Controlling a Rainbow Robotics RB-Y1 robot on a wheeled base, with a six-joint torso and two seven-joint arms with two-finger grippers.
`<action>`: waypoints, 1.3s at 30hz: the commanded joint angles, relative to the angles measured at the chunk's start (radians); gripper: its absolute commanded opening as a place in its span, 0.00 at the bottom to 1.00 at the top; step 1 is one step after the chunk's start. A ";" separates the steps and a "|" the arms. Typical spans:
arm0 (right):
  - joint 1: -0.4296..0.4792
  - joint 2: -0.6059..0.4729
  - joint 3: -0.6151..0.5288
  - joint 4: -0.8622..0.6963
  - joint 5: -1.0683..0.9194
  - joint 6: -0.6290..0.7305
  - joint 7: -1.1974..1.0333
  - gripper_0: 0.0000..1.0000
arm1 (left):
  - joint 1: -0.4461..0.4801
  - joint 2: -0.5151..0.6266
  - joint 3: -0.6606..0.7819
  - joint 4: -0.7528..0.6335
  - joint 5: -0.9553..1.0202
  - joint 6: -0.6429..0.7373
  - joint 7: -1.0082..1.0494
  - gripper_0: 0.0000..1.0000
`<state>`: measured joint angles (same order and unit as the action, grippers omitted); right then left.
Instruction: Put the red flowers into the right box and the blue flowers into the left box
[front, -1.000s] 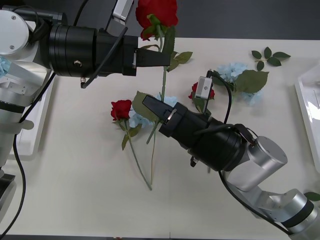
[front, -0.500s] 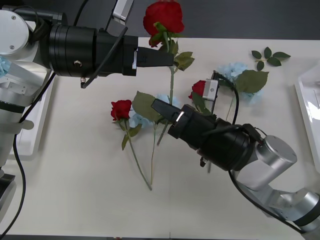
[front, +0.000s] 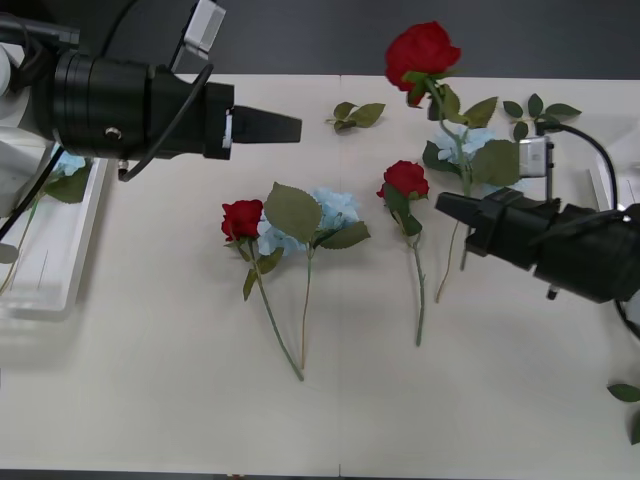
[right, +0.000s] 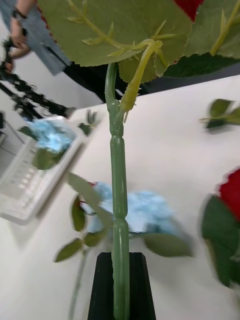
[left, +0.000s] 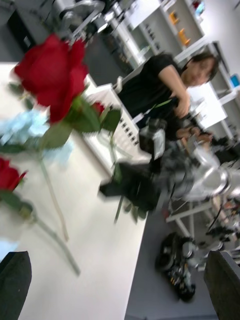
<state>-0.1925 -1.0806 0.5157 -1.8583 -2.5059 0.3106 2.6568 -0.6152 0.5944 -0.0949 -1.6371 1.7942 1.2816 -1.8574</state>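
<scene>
My right gripper (front: 452, 208) is shut on the stem (right: 119, 200) of one of the red flowers, held upright with its head (front: 422, 48) over the table's far right part. My left gripper (front: 292, 125) hangs open and empty above the table's far left; its fingers (left: 15, 282) stand wide apart. Two more red flowers (front: 242, 217) (front: 405, 178) lie mid-table. Blue flowers lie beside them (front: 330, 206) and behind the held stem (front: 462, 142). The left box (front: 50, 285) holds a blue flower (front: 66, 164). The right box (front: 620, 150) shows at the right edge.
Loose green leaf sprigs lie at the table's far edge (front: 357, 113) (front: 537, 108) and near the right front corner (front: 625, 393). The front half of the table is mostly bare. A person stands in the room beyond the table.
The rose passed from my left gripper to my right one. The left gripper opened and drew back to the left. The right arm swung right, carrying the rose upright.
</scene>
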 joint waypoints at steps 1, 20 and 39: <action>-0.008 -0.133 -0.023 0.039 -0.001 -0.002 -0.028 0.00 | 0.028 0.074 0.030 -0.033 -0.047 0.058 -0.032 1.00; 0.007 -0.335 -0.020 0.557 0.197 0.116 -0.034 0.00 | 0.141 0.091 -0.009 -0.445 -0.691 0.311 0.788 1.00; 0.041 -0.279 -0.020 0.964 0.259 0.100 -0.008 0.00 | 0.011 0.087 -0.345 -0.273 -0.975 0.331 1.055 1.00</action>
<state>-0.1422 -1.3734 0.4975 -0.9384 -2.2732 0.4297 2.6440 -0.5469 0.6748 -0.4212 -1.9452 0.8311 1.6047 -0.8042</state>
